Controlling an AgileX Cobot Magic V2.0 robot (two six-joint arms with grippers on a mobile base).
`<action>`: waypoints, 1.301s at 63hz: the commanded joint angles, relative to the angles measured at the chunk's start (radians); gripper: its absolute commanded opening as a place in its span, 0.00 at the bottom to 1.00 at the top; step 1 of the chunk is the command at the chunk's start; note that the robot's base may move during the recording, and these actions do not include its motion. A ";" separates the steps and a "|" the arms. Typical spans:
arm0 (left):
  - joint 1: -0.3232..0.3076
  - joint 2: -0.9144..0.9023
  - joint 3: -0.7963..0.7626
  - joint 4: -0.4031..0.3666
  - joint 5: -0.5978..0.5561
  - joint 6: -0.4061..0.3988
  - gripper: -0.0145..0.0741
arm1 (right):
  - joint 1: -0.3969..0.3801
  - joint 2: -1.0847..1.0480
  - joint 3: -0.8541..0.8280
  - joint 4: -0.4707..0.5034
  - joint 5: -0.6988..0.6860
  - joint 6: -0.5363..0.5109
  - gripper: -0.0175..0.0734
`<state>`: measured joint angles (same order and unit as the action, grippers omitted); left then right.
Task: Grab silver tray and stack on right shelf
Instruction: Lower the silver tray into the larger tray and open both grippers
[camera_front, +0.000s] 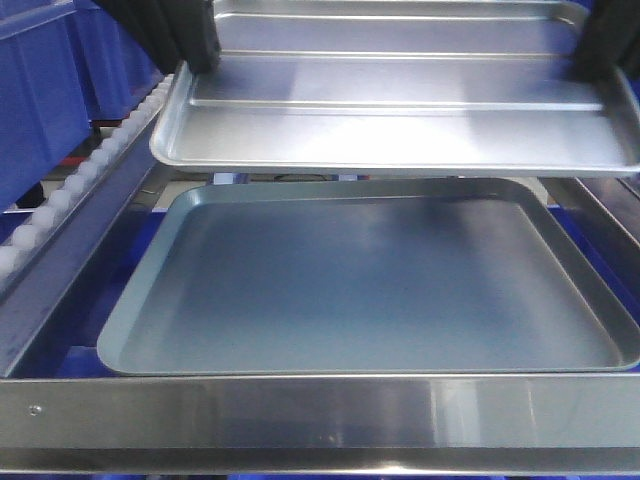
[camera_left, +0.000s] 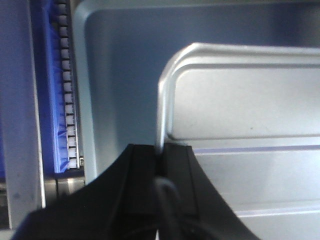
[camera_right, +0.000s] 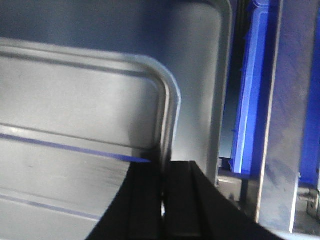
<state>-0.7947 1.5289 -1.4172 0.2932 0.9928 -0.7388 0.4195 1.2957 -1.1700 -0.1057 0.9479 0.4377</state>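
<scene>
Bare-aluminium silver tray (camera_front: 400, 120): we held it between left fingers (camera_left: 141, 175) and right fingers (camera_right: 180, 195), both clamped on its end rims, clear of the grey tray (camera_front: 370, 290) beneath them. Grabbed; stacking on right shelf (camera_front: 320, 412) was outstanding.

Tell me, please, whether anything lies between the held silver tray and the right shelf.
Yes. A dull grey tray lies on the right shelf, directly under the raised silver tray. The silver tray would land on it rather than on the shelf itself. Nothing else shows between them.
</scene>
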 joint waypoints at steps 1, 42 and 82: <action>0.043 0.002 -0.033 0.033 -0.059 0.027 0.06 | -0.002 0.041 -0.068 -0.020 -0.031 -0.038 0.25; 0.140 0.247 -0.033 -0.024 -0.124 0.141 0.06 | -0.044 0.348 -0.088 -0.083 -0.133 -0.041 0.26; 0.171 0.212 -0.033 -0.173 -0.120 0.272 0.63 | -0.049 0.280 -0.088 -0.083 -0.103 -0.041 0.79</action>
<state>-0.6234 1.8269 -1.4196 0.1285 0.8802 -0.4888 0.3740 1.6669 -1.2246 -0.1668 0.8594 0.4058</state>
